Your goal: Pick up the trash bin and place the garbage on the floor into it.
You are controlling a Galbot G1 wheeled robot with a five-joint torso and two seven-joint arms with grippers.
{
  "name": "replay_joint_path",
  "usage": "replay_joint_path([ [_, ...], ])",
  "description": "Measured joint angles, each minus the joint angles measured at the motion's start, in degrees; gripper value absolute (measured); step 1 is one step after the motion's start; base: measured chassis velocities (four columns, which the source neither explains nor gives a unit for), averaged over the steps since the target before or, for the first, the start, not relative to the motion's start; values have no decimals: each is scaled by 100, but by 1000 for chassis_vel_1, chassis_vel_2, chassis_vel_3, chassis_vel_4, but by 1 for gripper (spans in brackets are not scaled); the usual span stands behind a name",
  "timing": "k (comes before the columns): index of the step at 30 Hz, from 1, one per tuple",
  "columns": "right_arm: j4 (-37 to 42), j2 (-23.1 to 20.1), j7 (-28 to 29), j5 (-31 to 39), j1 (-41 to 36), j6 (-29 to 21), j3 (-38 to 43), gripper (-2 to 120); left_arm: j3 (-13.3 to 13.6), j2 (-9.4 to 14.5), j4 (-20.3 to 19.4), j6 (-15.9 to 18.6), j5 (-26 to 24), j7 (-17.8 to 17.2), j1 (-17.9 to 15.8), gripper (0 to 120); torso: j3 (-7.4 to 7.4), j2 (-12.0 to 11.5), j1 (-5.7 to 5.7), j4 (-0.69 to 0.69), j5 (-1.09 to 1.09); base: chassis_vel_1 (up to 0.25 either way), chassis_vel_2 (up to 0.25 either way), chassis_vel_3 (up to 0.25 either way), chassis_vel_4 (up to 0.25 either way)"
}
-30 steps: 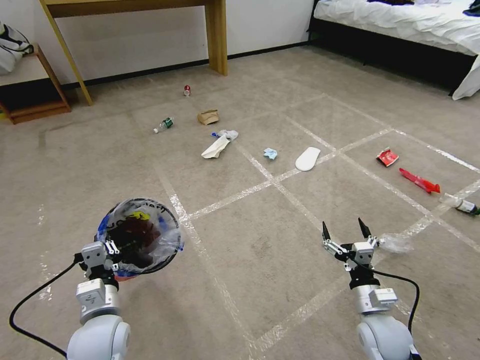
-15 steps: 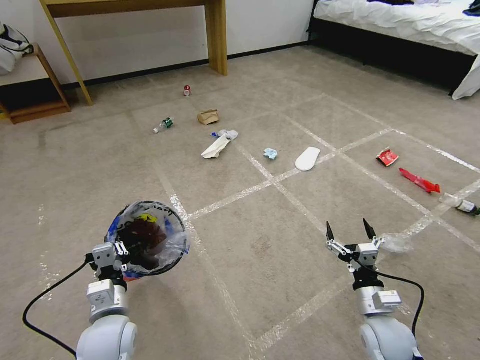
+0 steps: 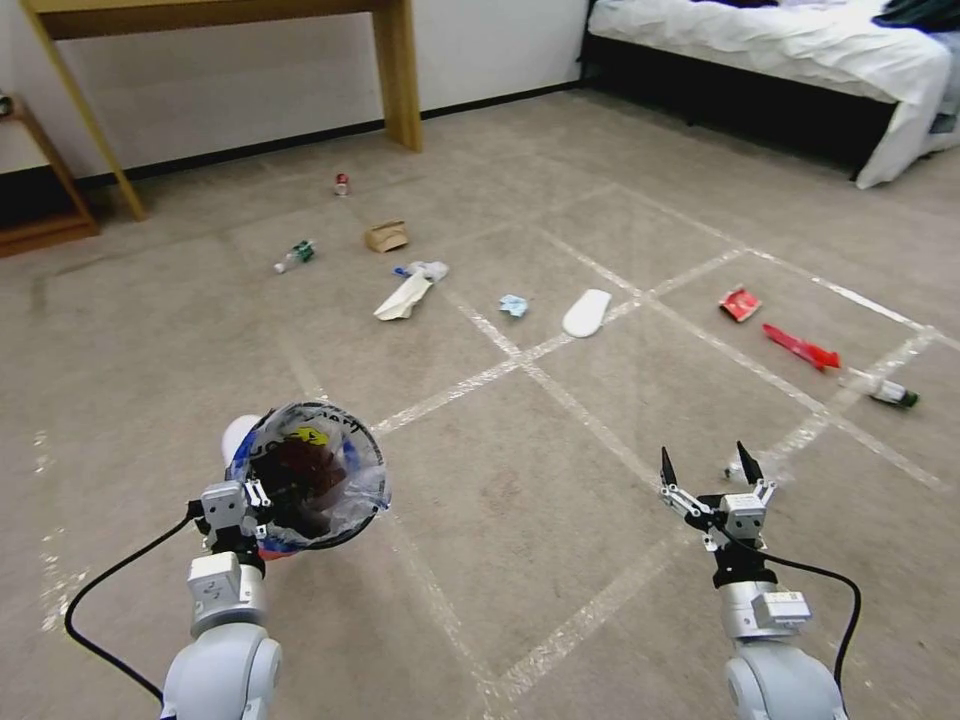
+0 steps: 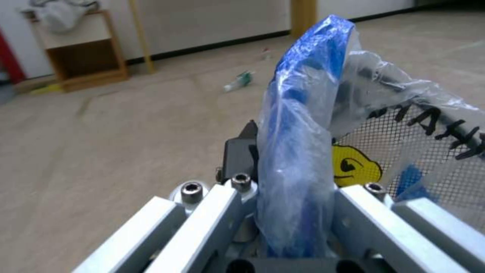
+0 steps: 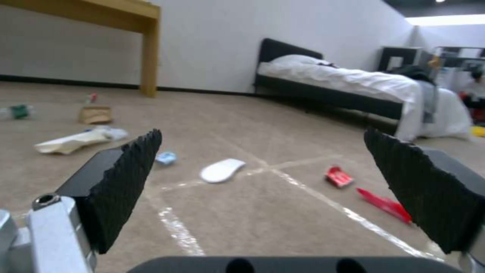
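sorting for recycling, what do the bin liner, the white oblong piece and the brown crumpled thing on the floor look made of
The liner of the small round black trash bin, which the left gripper grips: thin glossy clear plastic film, crinkled, blue-edged with print. White oblong piece: matte, smooth, rounded, probably foam. Brown crumpled carton: dull, creased, likely cardboard or paper.

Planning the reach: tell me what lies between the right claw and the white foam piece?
Bare taped carpet between right claw and white foam piece, head view.
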Motion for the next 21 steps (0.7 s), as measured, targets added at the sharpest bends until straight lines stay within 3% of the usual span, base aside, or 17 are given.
replay_joint_path([
  [21, -86, 59, 85, 32, 73, -33, 0, 100, 76, 6, 212, 31, -122, 5, -196, 5, 0, 0, 0, -2, 0, -116, -114, -112, -117],
])
